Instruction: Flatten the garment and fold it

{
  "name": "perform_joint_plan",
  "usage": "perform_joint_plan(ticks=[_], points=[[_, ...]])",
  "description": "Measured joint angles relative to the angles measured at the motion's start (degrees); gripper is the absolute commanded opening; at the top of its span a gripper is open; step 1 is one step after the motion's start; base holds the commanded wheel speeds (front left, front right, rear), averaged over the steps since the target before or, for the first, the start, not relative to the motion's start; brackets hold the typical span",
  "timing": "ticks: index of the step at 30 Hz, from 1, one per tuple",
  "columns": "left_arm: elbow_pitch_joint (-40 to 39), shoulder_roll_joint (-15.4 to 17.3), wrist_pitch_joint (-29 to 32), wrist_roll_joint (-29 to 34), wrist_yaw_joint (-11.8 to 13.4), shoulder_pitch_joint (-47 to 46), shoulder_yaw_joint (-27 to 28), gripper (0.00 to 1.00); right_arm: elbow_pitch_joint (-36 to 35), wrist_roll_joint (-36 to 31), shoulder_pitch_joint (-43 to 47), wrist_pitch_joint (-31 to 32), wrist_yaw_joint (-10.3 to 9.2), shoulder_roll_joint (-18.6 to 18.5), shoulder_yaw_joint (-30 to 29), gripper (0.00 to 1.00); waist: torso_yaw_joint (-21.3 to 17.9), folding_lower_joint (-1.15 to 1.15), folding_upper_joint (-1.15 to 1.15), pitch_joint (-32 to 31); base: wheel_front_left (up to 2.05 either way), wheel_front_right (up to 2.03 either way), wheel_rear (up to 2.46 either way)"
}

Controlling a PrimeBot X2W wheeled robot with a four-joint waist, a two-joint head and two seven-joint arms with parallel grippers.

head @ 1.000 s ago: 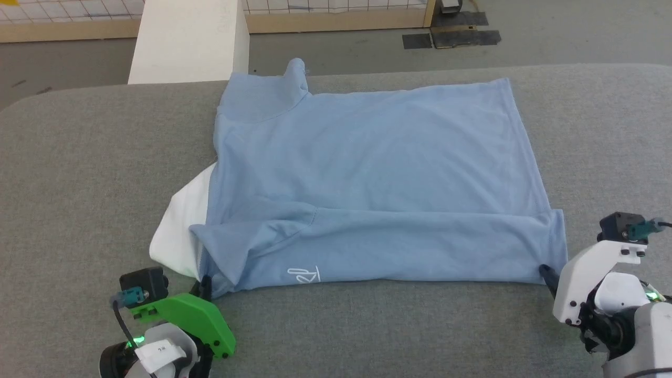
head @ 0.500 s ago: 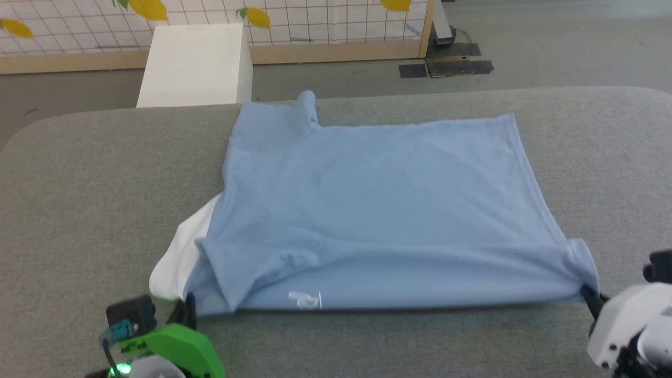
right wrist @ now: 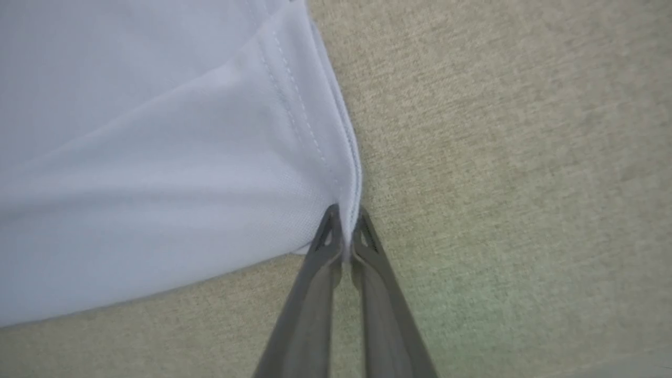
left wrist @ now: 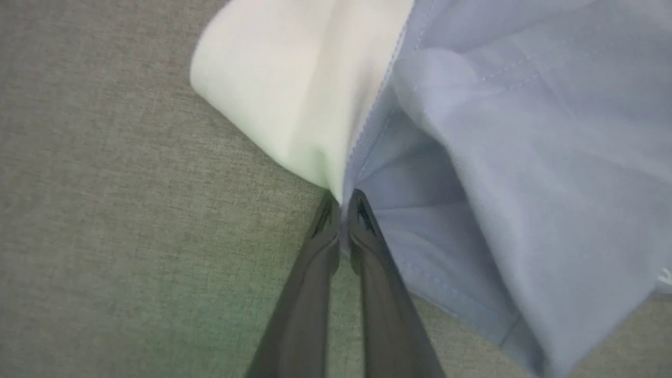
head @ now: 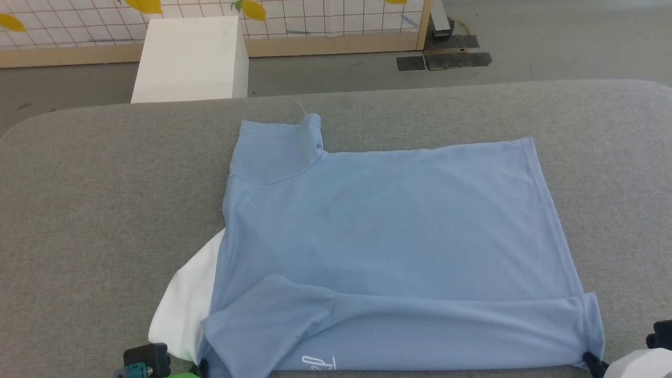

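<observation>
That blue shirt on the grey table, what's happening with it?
A two-armed robot holds the light blue T-shirt, spread on the grey table. Its left gripper pinches the near corner beside the white panel; its right gripper pinches the other near corner at the hem. The near edge lies doubled over, and it is not yet folded.

I noted the garment [head: 388, 236] covering the middle of the grey surface [head: 94, 199] and stopping short of its near edge. Bare cloth-free strips lay open along the left, right and far edges. A white box [head: 189, 58] stood just beyond the far edge, toward the left corner.
</observation>
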Motion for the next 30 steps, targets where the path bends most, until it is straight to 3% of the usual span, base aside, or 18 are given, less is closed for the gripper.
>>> perform_joint_plan(ticks=[1, 2, 4, 5, 11, 18, 21, 24, 30], points=[[0.2, -0.2, -0.1, -0.5, 0.0, 0.0, 0.1, 0.45, 0.7, 0.0, -0.2, -1.2, 0.0, 0.0, 0.1, 0.0, 0.0, 0.0, 0.0, 0.0, 0.0, 0.0, 0.0], [0.3, -0.3, -0.1, -1.1, -0.1, -0.1, 0.1, 1.0, 1.5, 0.1, -0.4, -2.9, 0.03, 0.0, 0.1, 0.07, 0.0, 0.0, 0.0, 0.0, 0.0, 0.0, 0.0], [0.3, -0.5, -0.9, -1.6, -0.4, -0.3, 0.3, 1.0, 2.5, 0.1, -0.5, -5.6, 0.02, 0.0, 0.8, 0.8, 0.1, 0.0, 0.0, 0.0, 0.0, 0.0, 0.0], [0.3, -0.6, -1.5, -1.8, -0.7, -0.3, 0.6, 1.0, 2.7, 0.1, -0.6, -7.2, 0.02, -0.1, 1.1, 1.0, 0.1, 0.0, 0.0, -0.1, 0.0, 0.0, 0.0], [-0.9, 0.8, -8.2, -0.5, -1.7, -1.9, 3.8, 1.0, 1.3, -0.6, -1.7, -17.3, -0.01, 0.0, 3.3, 1.0, -0.4, 0.0, 0.0, -0.5, 0.0, 0.0, 0.0], [-2.7, 4.4, -15.5, 5.3, -5.5, -11.1, 4.2, 1.0, -4.1, -3.9, -3.8, -32.0, -0.01, 0.0, 7.6, 1.0, -1.8, 0.0, 0.0, 0.5, 0.0, 0.0, 0.0], [-1.6, 6.2, -16.1, 7.1, -8.5, -17.7, 3.2, 1.0, -5.6, -5.4, -5.2, -37.6, -0.01, 0.0, 9.6, 1.0, -2.3, 0.0, 0.0, 1.8, 0.0, 0.0, 0.0], [1.4, 8.0, -15.6, 8.5, -13.4, -27.1, 1.6, 1.0, -6.2, -5.8, -7.1, -41.5, -0.01, -0.3, 11.2, 1.0, -2.9, 0.0, 0.0, 3.8, 0.0, 0.0, 0.0], [10.7, 9.8, -9.7, 8.7, -20.8, -46.2, -0.2, 1.0, -6.5, -6.6, -12.4, -44.9, -0.01, -0.5, 13.5, 1.0, -4.2, 0.0, 0.0, 8.9, 0.0, 0.0, 0.0]])
